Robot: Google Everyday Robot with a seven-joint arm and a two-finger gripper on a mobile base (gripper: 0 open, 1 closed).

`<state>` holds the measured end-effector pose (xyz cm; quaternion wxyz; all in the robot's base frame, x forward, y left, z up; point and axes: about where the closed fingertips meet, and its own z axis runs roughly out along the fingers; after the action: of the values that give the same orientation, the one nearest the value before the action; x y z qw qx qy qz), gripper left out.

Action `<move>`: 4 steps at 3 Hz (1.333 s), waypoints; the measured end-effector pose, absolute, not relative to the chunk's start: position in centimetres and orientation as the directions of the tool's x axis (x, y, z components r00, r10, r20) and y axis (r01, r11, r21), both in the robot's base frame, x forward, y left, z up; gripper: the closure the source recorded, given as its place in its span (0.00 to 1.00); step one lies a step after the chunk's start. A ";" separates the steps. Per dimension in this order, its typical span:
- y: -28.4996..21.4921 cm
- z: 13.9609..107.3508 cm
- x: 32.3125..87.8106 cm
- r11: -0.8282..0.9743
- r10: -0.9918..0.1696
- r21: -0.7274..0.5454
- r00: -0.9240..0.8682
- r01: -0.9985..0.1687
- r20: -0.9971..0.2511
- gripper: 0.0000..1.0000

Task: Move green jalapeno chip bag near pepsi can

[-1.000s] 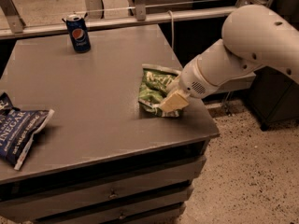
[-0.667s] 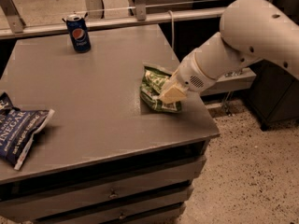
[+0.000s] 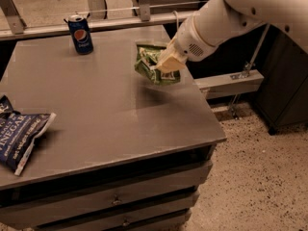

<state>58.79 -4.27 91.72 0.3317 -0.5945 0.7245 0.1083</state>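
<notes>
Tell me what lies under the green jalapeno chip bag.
The tool, gripping its edge, holds the green jalapeno chip bag above the table; beneath shows only bare surface and a shadow. The patch behind the bag is covered.

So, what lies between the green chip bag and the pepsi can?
Only bare tabletop, up to the pepsi can, in the camera view. The hand holds the green jalapeno chip bag above it.

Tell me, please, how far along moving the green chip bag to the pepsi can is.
Done: the gripper is shut on the green jalapeno chip bag, which appears lifted off the table, casting a shadow beneath. In hand: the bag hangs over the table's right side. Left: carrying it to the pepsi can at the far left corner and setting it down.
</notes>
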 end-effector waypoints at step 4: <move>-2.9 97.0 63.1 0.205 -0.795 -0.371 0.067 -0.906 -0.602 1.00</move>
<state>63.14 -2.88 96.96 0.3759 -0.6263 0.6790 0.0734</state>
